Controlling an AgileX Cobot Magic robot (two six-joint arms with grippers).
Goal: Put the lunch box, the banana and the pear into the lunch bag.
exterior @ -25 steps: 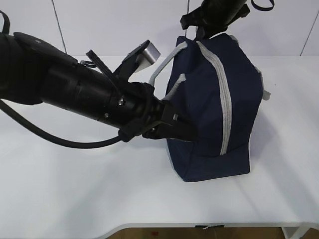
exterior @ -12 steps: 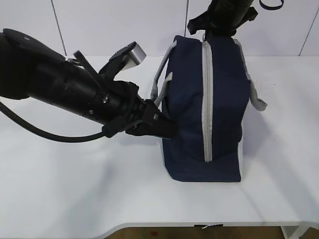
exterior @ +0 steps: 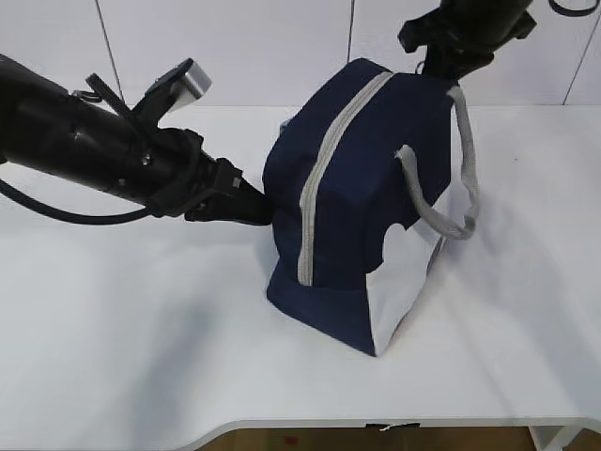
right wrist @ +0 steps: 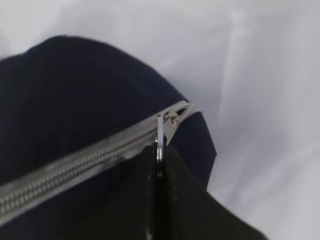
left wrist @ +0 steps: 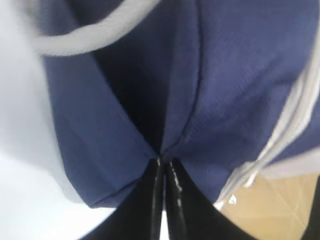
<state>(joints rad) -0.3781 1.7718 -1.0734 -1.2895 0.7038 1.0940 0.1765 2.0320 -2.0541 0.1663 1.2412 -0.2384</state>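
Navy fabric fills the middle of a white table [exterior: 141, 357]: the lunch bag [exterior: 362, 216] stands tilted, its top leaning away toward the far right, its grey zipper [exterior: 329, 174] closed and running as a long diagonal line from the bag's lower front up to its far top corner. One white side panel and a grey webbing handle [exterior: 451, 188] face right.

The right gripper [right wrist: 159, 150] hangs over that far top corner, its jaws pressed together on the zipper's metal ring pull [right wrist: 160, 131] (the wrist view shows the pull sitting at the very end of the zipper track). The left gripper [left wrist: 165, 167] reaches in from the left at mid-height, its jaws closed and pinching a fold of the bag's navy side fabric.

The zipper's whole length lies down and toward the camera from the right fingers, so opening it would likely mean drawing the pull along that diagonal, while the left arm's pinch steadies the bag against the tug.

The lunch box, banana and pear appear in none of the views.
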